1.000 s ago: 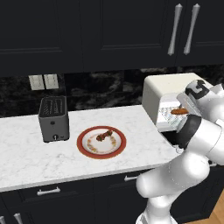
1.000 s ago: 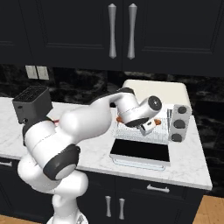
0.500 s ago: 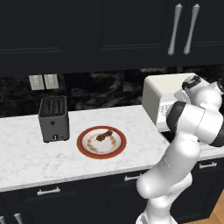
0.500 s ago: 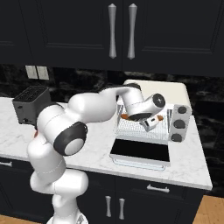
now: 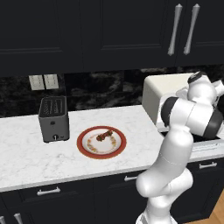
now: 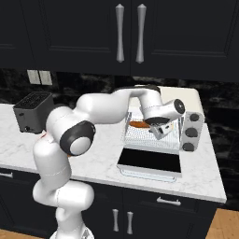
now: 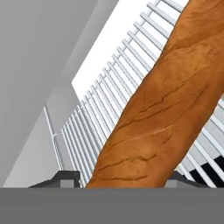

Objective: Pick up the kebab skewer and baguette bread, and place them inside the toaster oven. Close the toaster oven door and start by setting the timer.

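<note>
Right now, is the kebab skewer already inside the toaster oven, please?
No, the kebab skewer lies on the red-rimmed plate beside the toaster.

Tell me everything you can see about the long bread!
The bread is a slim orange-brown loaf with a smooth crust and thin darker crack lines. It sits between the gripper fingertips, lengthwise over the pale wire rack inside the cream toaster oven. From the right base camera, one end pokes out beside the hand, above the rack, with the oven door folded down flat in front. Whether it rests on the rack yet is unclear.
</note>
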Motion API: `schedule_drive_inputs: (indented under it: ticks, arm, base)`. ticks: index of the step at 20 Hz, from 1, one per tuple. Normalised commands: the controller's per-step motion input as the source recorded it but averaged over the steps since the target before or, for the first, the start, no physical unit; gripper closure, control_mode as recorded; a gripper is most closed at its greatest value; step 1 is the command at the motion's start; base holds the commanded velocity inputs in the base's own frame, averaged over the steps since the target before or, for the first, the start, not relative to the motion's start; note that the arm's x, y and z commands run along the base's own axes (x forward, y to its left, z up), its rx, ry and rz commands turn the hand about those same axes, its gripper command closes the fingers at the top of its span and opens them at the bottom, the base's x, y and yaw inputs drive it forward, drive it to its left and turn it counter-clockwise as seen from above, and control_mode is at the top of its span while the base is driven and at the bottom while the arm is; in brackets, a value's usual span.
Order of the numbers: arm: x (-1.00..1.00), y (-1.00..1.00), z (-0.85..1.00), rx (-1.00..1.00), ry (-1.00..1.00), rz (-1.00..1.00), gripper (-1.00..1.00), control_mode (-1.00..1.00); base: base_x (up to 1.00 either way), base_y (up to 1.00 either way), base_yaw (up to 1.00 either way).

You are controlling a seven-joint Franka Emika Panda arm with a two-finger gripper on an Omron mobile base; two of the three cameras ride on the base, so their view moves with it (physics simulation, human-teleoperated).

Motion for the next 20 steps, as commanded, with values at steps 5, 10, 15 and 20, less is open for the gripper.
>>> schedule_drive_inputs:
  ticks: [5,10,15,20]
  arm:
    - [-0.16,0.04,-0.49,0.00,-0.07,0.00,-1.00,-1.00]
    - [-0.74,-0.10,-0.52,0.00,-0.02,-0.01,-1.00,-1.00]
    - [-0.75,-0.12,-0.55,0.00,0.00,-0.02,-1.00,-1.00]
    - [-0.64,-0.07,-0.20,0.00,0.02,-0.04,-1.00,-1.00]
  base:
    - [0.00,0.00,0.00]
    - [0.00,0.00,0.00]
    - [0.00,0.00,0.00]
    - [0.00,0.00,0.00]
